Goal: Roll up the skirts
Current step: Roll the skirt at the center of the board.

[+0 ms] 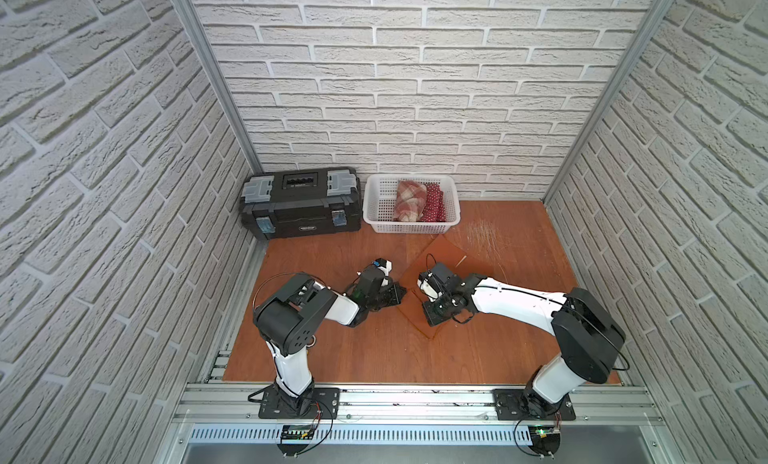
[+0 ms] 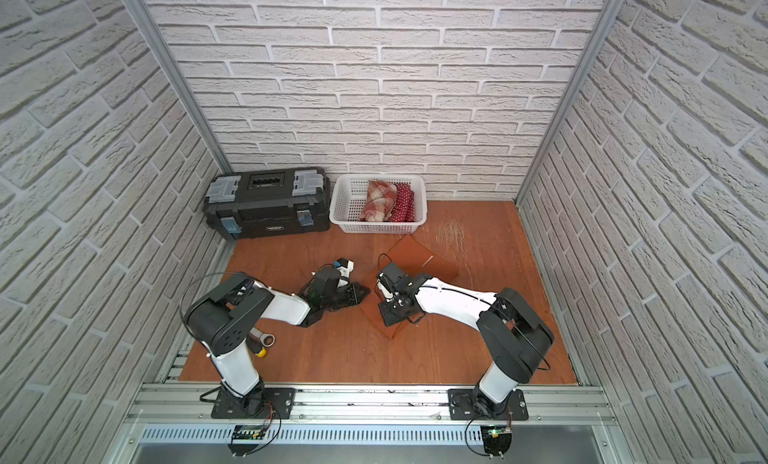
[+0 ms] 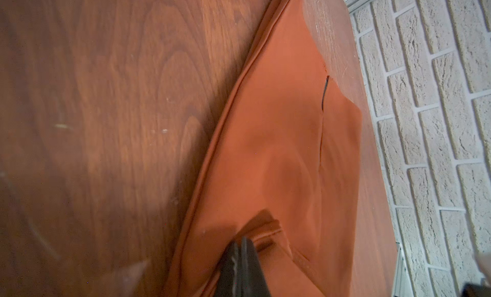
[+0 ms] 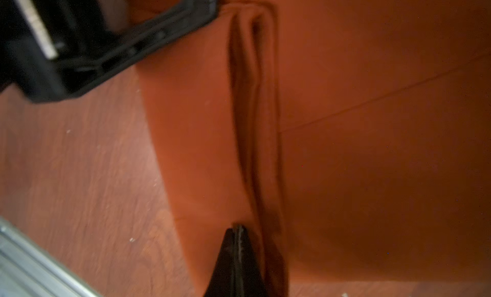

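Fingers are pressed together on both arms. The left gripper [image 3: 241, 242] pinches the rust-orange skirt [image 1: 446, 256] at its nine o'clock corner, and the right gripper [image 4: 237, 229] pinches the hem toward six o'clock, with a ridge of cloth raised between them. The skirt lies mid-table [image 1: 353, 350]. At twelve o'clock the white basket [image 1: 411, 226] holds the plaid skirt [image 1: 409, 200] and the polka-dot skirt [image 1: 434, 204].

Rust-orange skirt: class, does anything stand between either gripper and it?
Nothing visible does. The left gripper and right gripper are on the rust-orange skirt, jaws shut, each seemingly pinching a fold of it.
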You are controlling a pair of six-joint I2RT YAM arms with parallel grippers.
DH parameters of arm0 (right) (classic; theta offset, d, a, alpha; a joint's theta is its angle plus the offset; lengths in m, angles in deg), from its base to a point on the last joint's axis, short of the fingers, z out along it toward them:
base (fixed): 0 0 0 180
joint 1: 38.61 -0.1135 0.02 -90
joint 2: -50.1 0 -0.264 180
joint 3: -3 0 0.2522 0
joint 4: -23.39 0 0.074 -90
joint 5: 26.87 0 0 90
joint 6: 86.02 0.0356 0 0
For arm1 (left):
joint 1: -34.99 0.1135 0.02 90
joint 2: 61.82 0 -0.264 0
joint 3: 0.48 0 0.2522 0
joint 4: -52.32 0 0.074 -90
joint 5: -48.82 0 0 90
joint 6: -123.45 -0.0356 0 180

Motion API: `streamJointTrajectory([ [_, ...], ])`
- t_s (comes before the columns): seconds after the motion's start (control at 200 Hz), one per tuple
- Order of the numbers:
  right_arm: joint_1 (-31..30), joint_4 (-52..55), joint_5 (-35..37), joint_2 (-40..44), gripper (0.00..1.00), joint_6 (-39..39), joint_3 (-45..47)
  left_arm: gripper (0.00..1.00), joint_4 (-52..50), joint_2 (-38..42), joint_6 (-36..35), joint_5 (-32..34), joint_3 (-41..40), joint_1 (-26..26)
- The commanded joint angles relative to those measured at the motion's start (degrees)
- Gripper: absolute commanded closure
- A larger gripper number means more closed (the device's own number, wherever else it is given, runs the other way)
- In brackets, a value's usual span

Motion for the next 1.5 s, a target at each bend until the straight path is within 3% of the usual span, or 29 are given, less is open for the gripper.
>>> streamJointTrajectory([
  [0.0,0.65,1.19,3.57,-4.35,0.98,3.01,-0.4,1.0,-8.88,0.4,-0.87,1.64,-2.27,0.78],
  [0.14,0.71,1.4,1.33,-6.3,0.98,3.94,1.43,1.0,-10.86,5.29,-0.18,1.98,-2.82,1.92],
  [0.24,0.72,2.0,0.12,-7.49,0.98,3.94,2.06,0.61,-14.63,10.74,-0.25,2.97,-1.75,2.72],
  [0.32,0.65,1.63,-0.37,-7.76,0.98,3.53,2.76,0.5,-17.58,14.73,-1.21,4.19,-0.4,2.72],
  [0.575,0.41,1.19,-0.6,-8.44,0.98,2.73,2.6,0.46,-25.61,23.22,-1.25,4.87,-0.35,1.61],
  [0.845,0.44,0.04,-1.33,-10.24,0.98,1.87,2.33,0.59,-30.17,36.16,2.27,10.43,-11.33,-2.38],
  [1.12,0.32,0.05,-1.17,-8.93,0.98,1.57,2.83,0.58,-18.5,23.34,4.17,11.46,-9.99,-3.26],
  [1.285,0.36,0.06,-1.35,-8.25,0.98,1.12,3.51,0.56,-15.76,15.82,3.33,12.13,-9.41,-3.1],
  [1.365,0.35,0.0,-1.45,-8.48,0.98,0.97,3.56,0.5,-14.24,13.91,3.19,12.0,-9.24,-2.85],
  [1.495,0.29,0.08,-1.28,-8.6,0.98,0.74,3.38,0.49,-15.01,11.66,2.08,10.97,-7.53,-2.9],
])
